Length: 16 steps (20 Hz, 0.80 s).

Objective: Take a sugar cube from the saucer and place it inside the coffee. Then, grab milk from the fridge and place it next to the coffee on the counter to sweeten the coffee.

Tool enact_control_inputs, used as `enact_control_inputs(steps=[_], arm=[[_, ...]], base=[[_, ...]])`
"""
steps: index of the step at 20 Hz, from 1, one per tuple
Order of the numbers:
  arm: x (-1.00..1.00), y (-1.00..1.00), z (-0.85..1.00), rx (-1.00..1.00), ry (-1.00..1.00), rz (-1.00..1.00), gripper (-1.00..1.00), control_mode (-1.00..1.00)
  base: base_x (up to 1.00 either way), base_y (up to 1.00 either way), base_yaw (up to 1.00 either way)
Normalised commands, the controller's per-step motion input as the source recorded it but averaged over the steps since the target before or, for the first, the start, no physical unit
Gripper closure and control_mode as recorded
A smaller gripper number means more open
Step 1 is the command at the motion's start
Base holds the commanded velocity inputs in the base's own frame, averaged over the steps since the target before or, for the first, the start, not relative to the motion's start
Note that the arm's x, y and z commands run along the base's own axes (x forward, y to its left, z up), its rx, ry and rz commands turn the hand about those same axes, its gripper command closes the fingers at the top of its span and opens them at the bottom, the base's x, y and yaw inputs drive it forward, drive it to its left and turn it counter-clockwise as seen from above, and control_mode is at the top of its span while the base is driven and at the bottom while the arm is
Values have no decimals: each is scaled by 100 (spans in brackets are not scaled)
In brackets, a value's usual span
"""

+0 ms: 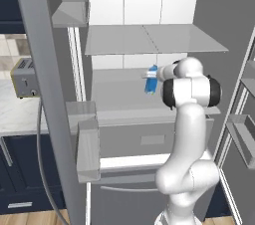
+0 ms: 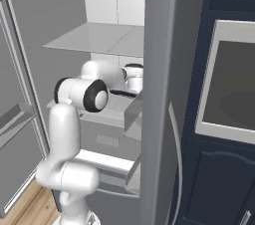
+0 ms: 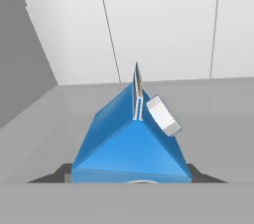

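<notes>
The fridge (image 1: pixel 209 5) stands open, and my arm reaches into it at mid height. Above the grey middle shelf (image 1: pixel 119 89) the milk (image 1: pixel 151 79) is held tilted in my gripper, a blue carton. From the hand view the milk (image 3: pixel 131 143) sits close below the camera, with its gabled top and white cap (image 3: pixel 161 114) facing me. My gripper (image 3: pixel 131 177) straddles it, and a dark fingertip (image 3: pixel 64 173) lies against each of its lower sides. The gripper (image 1: pixel 156 74) is at the carton's right side. The saucer, the coffee and the sugar cube are out of view.
A glass shelf (image 1: pixel 154 40) hangs just above my hand, and a drawer (image 1: pixel 149 139) lies below. The left fridge door (image 1: pixel 45 94) carries bins (image 1: pixel 84 134); the right door's bins (image 1: pixel 244 134) are close. A toaster (image 1: pixel 24 78) stands on the counter (image 1: pixel 15 114). A wall oven (image 2: pixel 229 94) is on the right.
</notes>
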Motion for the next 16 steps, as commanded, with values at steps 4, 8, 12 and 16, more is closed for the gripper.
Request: enact_control_inputs(steps=[4,8,12,16], arm=[[0,0,0,0,0,0,100,-100],[-7,-4,0,0,-3,0,100,-100],[-86,-28,10,1,-25,0,100,-100],[-100,-3,7,0,-12,0,100,-100]], base=[[0,0,0],[0,0,0],[0,0,0],[0,0,0]])
